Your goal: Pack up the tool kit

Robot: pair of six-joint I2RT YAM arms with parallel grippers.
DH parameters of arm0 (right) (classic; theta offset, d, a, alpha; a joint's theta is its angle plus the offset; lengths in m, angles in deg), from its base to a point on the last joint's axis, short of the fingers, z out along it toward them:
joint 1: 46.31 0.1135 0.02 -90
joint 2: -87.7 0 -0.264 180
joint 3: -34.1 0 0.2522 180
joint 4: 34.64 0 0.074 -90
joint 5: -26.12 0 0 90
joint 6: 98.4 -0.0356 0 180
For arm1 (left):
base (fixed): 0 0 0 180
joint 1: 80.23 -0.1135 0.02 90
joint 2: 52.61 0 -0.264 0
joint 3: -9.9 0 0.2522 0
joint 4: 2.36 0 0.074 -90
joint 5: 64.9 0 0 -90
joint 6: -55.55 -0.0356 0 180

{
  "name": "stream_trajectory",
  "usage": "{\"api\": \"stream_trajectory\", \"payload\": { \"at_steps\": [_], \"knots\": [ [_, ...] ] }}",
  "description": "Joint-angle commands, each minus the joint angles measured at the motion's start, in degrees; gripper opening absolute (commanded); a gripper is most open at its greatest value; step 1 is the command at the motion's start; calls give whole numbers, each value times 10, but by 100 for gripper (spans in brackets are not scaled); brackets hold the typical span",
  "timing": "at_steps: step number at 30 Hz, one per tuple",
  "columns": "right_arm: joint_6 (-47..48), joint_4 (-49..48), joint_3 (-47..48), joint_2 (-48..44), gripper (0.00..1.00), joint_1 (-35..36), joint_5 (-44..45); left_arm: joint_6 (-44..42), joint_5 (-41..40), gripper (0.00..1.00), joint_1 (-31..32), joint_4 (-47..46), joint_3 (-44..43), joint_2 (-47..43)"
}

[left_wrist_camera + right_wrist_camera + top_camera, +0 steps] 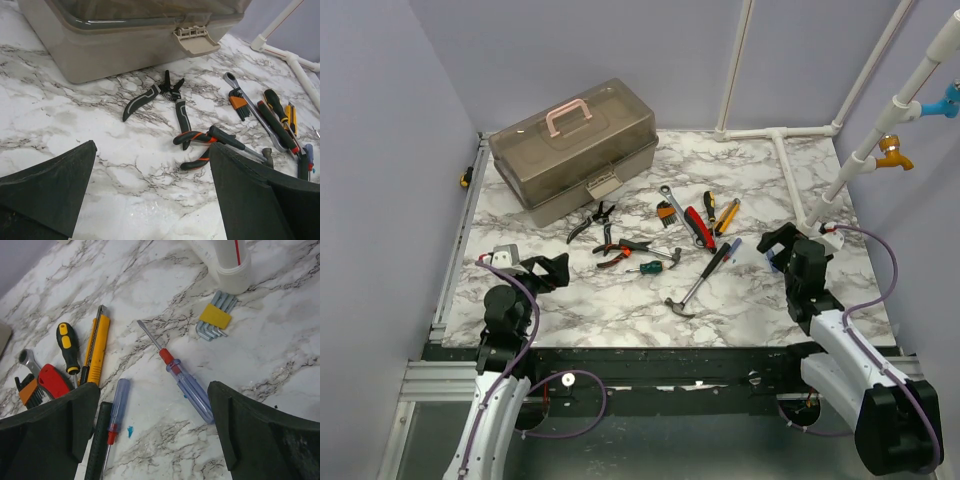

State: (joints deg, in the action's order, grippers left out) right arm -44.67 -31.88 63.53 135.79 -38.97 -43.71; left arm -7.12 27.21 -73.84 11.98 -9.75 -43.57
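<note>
Toolbox (pixel 575 150) lid shut | tools (pixel 698 283) outside on table (pixel 610 310) | left hand (pixel 548 268) released | right hand (pixel 778 246) released

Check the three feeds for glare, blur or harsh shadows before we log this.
Top external: even diffuse light, only faint shadows under the toolbox, sharp throughout, no glare. Left wrist: black-handled pliers crisp, left gripper fingers dark and slightly soft in the foreground. Right wrist: clear-handled screwdriver sharp with a soft shadow, right gripper fingers underexposed, little detail.
</note>
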Motion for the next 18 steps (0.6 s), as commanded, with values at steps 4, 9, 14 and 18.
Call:
{"api": "stream_trajectory", "payload": {
  "at_steps": [4, 9, 14, 18],
  "knots": [
    [-10, -12, 2, 26, 100, -2, -14, 26, -47, 98, 0, 26, -19, 2],
    [0, -22, -4, 19, 100, -2, -44, 38, -36, 98, 0, 47, -13, -34],
    [21, -86, -25, 13, 100, -2, -151, 56, -47, 98, 0, 54, 14, -102],
    [19, -88, 4, 73, 100, 1, -191, 58, -40, 98, 1, 37, 25, -104]
  ]
}}
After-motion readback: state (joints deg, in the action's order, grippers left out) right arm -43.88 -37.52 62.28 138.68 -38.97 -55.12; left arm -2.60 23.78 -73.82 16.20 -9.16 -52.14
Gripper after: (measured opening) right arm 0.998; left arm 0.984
